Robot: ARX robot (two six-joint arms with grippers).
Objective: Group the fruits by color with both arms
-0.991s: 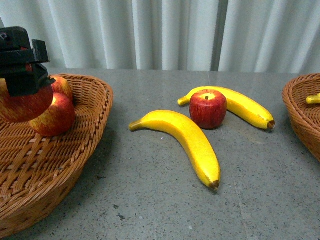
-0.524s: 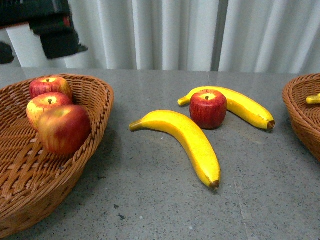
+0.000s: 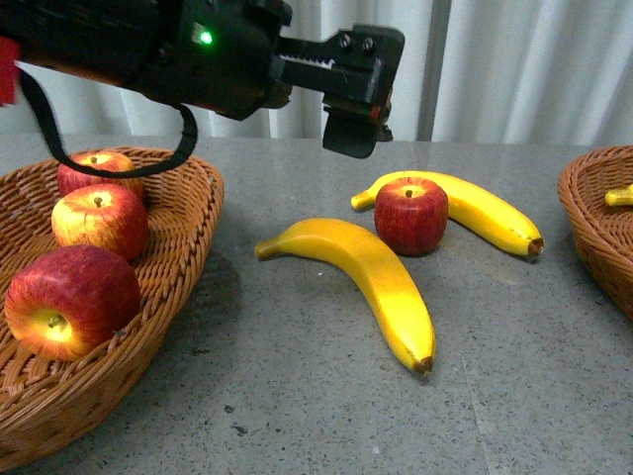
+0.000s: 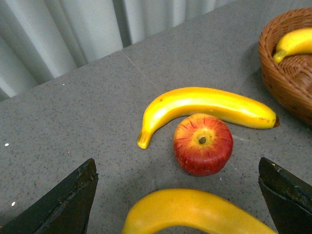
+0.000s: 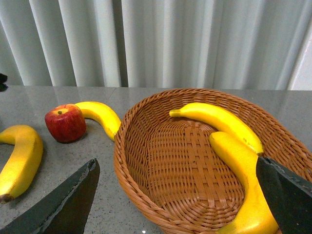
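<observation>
A red apple (image 3: 411,215) stands mid-table in front of a yellow banana (image 3: 490,213); a second banana (image 3: 371,277) lies nearer. Three apples (image 3: 71,300) lie in the left wicker basket (image 3: 188,213). My left gripper (image 3: 358,91) is open and empty, in the air above and in front of the table fruit. In the left wrist view its open gripper (image 4: 178,168) frames the apple (image 4: 203,144) and the near banana (image 4: 195,212). My right gripper (image 5: 176,168) is open and empty over the right basket (image 5: 124,146), which holds two bananas (image 5: 219,119).
The right basket (image 3: 593,228) sits at the table's right edge with a banana tip (image 3: 620,196) showing. White curtains hang behind the grey table (image 3: 297,396). The left arm with a green light (image 3: 205,38) spans the upper left.
My left gripper let go of an apple in the left basket, rose, and swung right over the table's middle. The released apple rolled to the basket's front.
</observation>
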